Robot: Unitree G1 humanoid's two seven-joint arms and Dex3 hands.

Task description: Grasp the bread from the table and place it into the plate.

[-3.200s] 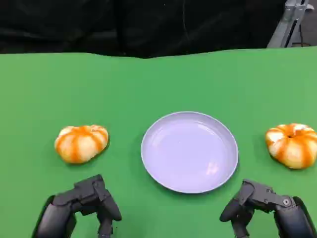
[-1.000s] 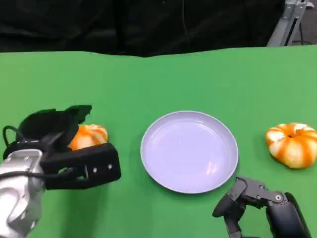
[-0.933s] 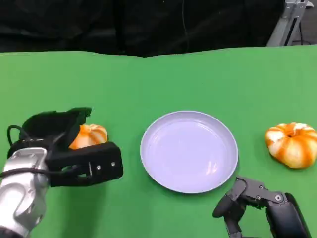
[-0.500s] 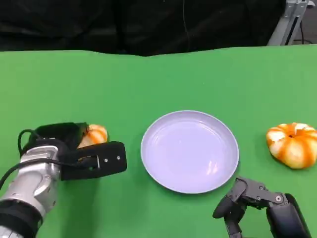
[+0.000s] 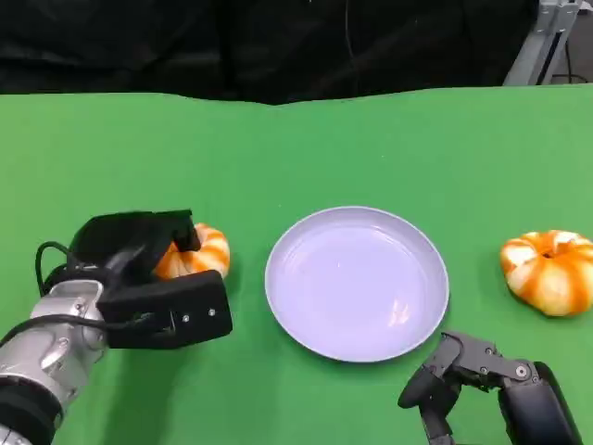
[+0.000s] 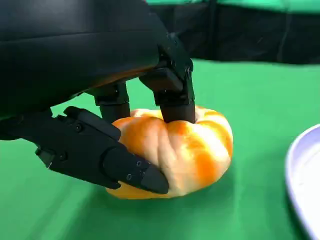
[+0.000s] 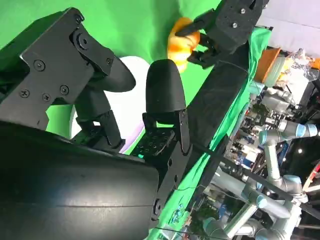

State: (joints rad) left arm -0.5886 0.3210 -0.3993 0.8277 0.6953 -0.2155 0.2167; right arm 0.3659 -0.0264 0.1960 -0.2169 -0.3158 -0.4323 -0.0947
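Note:
An orange-and-cream striped bread (image 5: 202, 255) sits left of the lavender plate (image 5: 357, 283) on the green table. My left hand (image 5: 139, 278) grips it from above and from the left. In the left wrist view the fingers (image 6: 172, 97) press on the top of the bread (image 6: 195, 150) and the thumb holds its side, low over the cloth. In the right wrist view the bread (image 7: 181, 42) shows far off beside the plate (image 7: 132, 70). My right hand (image 5: 482, 380) rests near the table's front edge, below the plate's right side, fingers apart and holding nothing.
A second striped bread (image 5: 548, 272) lies at the right edge of the table, right of the plate. Black curtain runs behind the table's far edge. A metal stand (image 5: 542, 42) rises at the back right.
My left hand moved out from the front edge, came down over the left bread and closed on it. Bread and hand have since shifted a little toward the plate. The right hand stayed put.

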